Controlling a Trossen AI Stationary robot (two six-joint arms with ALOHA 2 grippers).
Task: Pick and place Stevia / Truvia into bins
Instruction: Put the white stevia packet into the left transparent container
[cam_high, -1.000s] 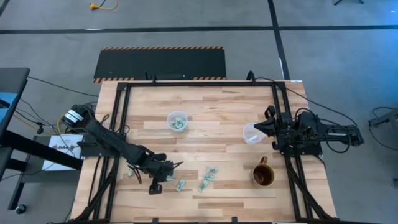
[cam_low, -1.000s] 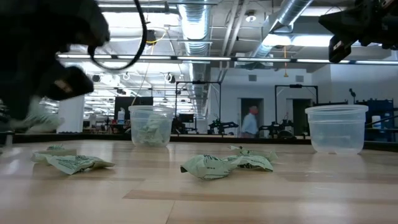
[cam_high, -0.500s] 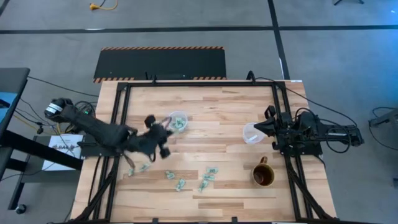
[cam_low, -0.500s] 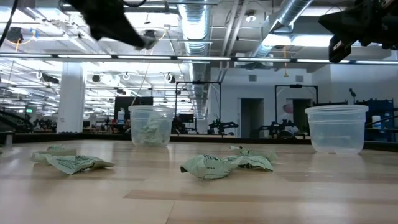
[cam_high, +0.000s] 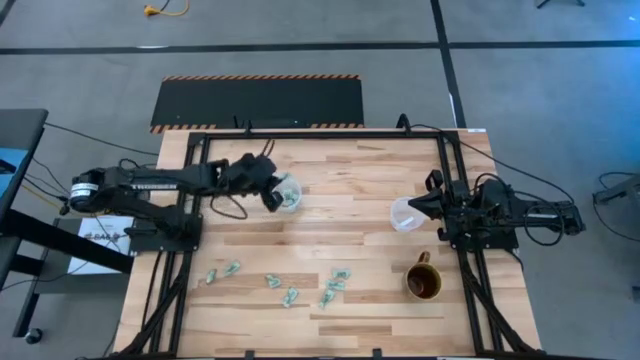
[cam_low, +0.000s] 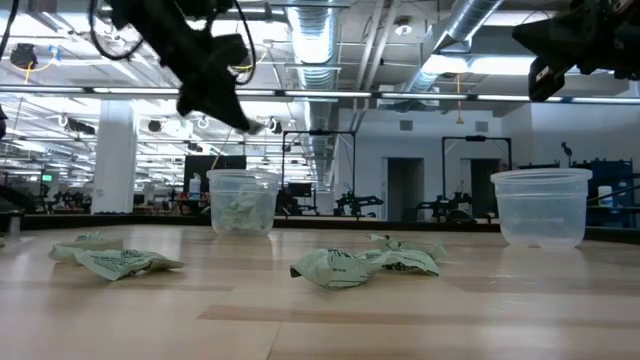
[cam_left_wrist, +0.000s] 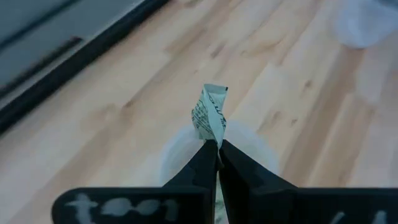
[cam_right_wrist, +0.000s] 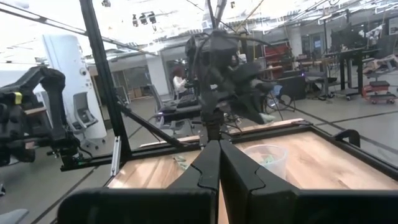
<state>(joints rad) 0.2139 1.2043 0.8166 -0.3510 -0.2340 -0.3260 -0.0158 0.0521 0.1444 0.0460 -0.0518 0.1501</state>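
Left tool (cam_high: 272, 197) clamped on sachet (cam_left_wrist: 210, 117) above filled cup (cam_high: 287, 194) | right tool (cam_high: 418, 205) closed, empty, beside clear cup (cam_high: 405, 214) | loose sachets (cam_high: 335, 281) at tabletop (cam_high: 340, 170) 6 o'clock | brown mug (cam_high: 423, 283) at 4 o'clock

From overhead, the left tool (cam_high: 272, 196) covers part of the near cup's (cam_high: 288, 194) rim, so the sachet (cam_left_wrist: 209, 116) it pinches is lost there. The print on that sachet is too blurred to read. The loose sachets (cam_high: 336, 283) on the counter (cam_high: 340, 230) are too small to count surely.

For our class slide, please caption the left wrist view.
Left gripper, shut on a Stevia sachet, above a clear bin.
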